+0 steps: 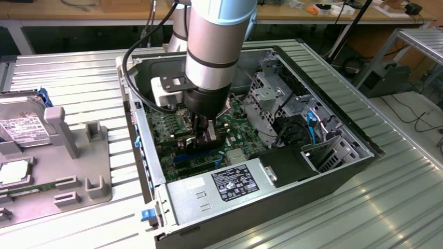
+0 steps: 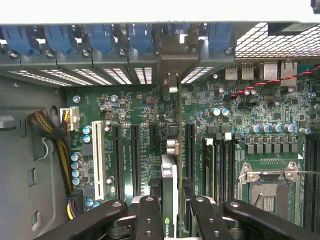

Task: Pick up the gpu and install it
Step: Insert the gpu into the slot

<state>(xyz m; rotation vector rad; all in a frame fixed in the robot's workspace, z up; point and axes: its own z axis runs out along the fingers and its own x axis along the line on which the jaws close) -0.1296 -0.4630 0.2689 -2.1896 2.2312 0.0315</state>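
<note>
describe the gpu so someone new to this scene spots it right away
Start at the open computer case on the metal table and look down at its green motherboard. The gpu stands on edge between the gripper fingers, over the long black slots. Unlike the fixed slots beside it, it is a thin upright card running toward the case's rear slot openings.

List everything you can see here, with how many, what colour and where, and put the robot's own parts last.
computer case: one, black and grey, lying open on the ribbed metal table.
motherboard: one, green, on the case floor.
gpu: one, edge-on, held upright between the hand's fingers, over the slots.
power supply: one, silver with a black label, at the case's near end.
grey fixture: one, at the exterior view's left.
hard drive: one, silver with a white label, on the fixture.
arm: one, silver, reaching down into the case.
hand: one, black, shut on the gpu.
</note>
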